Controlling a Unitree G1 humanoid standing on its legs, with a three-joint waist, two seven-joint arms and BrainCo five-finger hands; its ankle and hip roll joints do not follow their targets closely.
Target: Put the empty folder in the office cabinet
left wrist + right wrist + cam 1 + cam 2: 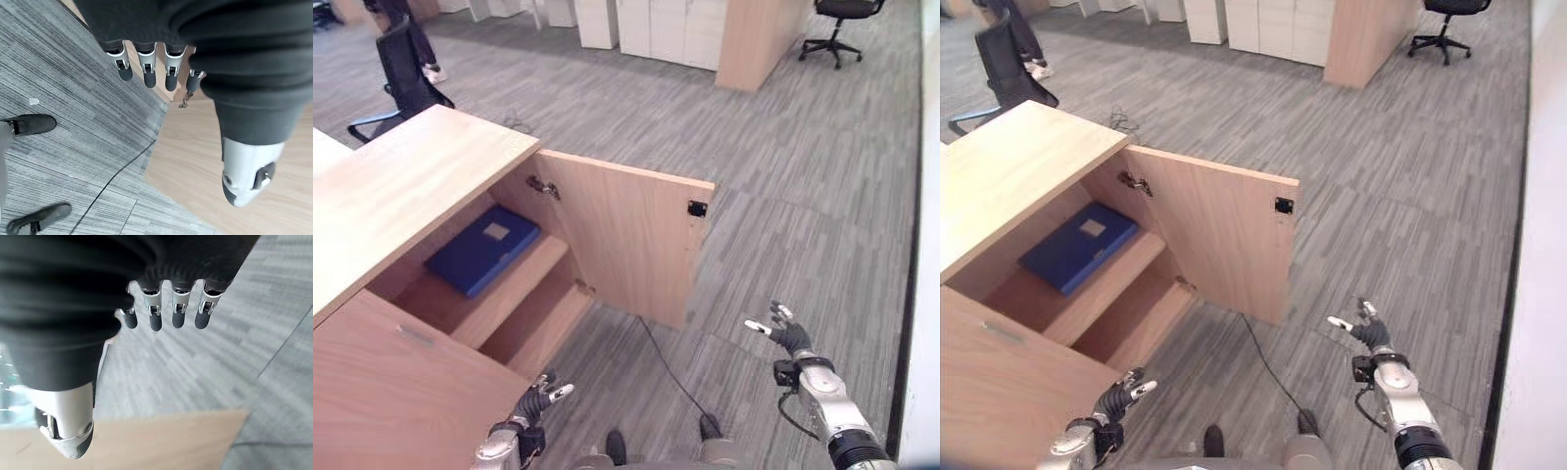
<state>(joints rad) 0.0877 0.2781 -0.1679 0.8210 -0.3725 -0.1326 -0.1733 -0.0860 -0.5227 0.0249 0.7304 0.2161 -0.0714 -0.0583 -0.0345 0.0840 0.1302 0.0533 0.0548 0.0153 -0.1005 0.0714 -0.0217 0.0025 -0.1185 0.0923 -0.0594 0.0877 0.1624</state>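
- The folder (481, 249) in the left eye view is blue with a pale label on its cover, lying flat on the upper shelf inside the office cabinet (411, 186), whose door (622, 235) stands swung wide open. The left hand (536, 399) hangs low beside the cabinet's closed front panel, fingers relaxed and holding nothing. The right hand (786, 333) hovers over the grey carpet (783, 176), well apart from the cabinet, fingers spread and empty.
- In the right eye view, a black office chair (1447, 22) stands far back, and another chair (1004, 73) behind the cabinet.
- In the left wrist view, the left hand's fingers (149, 76) stretch out straight, thumb (244, 176) apart, over carpet and pale wood.
- In the right wrist view, the right hand's fingers (178, 313) extend straight over carpet, thumb (66, 423) apart, gripping nothing.
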